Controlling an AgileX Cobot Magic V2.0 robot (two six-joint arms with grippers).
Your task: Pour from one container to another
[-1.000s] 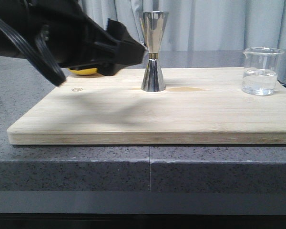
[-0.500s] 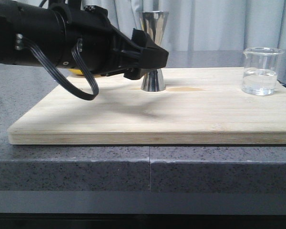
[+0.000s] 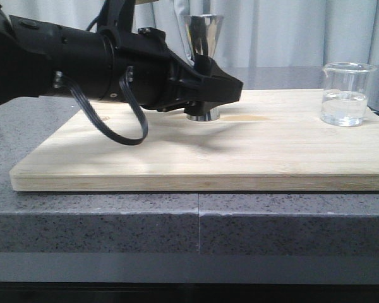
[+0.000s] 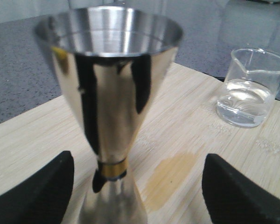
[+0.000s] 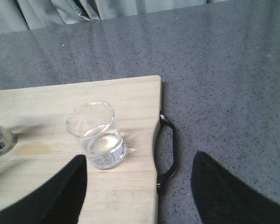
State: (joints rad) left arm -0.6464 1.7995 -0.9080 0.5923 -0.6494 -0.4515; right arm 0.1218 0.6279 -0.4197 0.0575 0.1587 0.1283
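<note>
The steel jigger (image 3: 202, 35) stands upright at the back middle of the wooden board (image 3: 177, 158). My left gripper (image 3: 222, 88) reaches in from the left at its lower cone, and the near finger hides the waist in the front view. In the left wrist view the jigger (image 4: 113, 102) stands between the spread fingers of the left gripper (image 4: 137, 189), which is open and not touching it. The glass beaker (image 3: 346, 95) holds clear liquid at the board's right end. My right gripper (image 5: 144, 196) hovers open short of the beaker (image 5: 97, 137) and the board's edge, holding nothing.
A damp yellowish stain (image 4: 170, 177) marks the board just right of the jigger. A black handle (image 5: 170, 144) sticks out from the board's right edge. Grey speckled counter (image 3: 114, 227) surrounds the board, and curtains hang behind.
My left arm has swung rightward across the board, bringing its open fingers from left of the jigger to either side of it. The jigger and beaker have not moved.
</note>
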